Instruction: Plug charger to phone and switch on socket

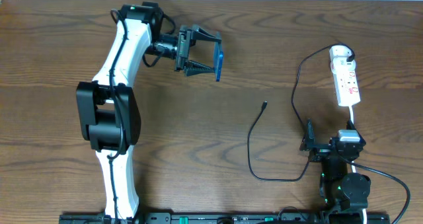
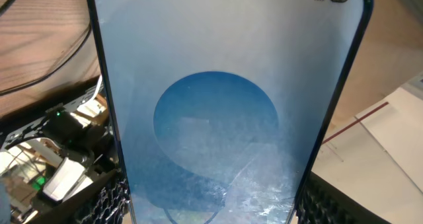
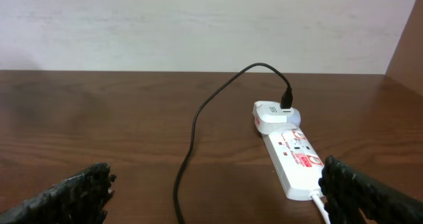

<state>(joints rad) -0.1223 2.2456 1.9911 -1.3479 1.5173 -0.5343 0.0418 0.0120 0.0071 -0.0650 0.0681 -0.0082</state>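
Observation:
My left gripper (image 1: pixel 210 55) is shut on the phone (image 1: pixel 219 61), holding it on edge above the table at the upper middle. In the left wrist view the phone's light blue screen (image 2: pixel 218 112) fills the frame between my fingers. The charger cable (image 1: pixel 254 135) lies on the table, its small plug tip (image 1: pixel 264 105) free near the centre. Its other end runs to the round white plug head (image 1: pixel 340 52) on the socket strip (image 1: pixel 347 83) at the right. My right gripper (image 1: pixel 308 137) is open and empty at the lower right, with the strip (image 3: pixel 291 154) ahead of it.
The strip's white cord (image 1: pixel 353 116) runs down past my right arm. A black rail (image 1: pixel 198 218) lines the table's front edge. A pale wall stands behind the table in the right wrist view.

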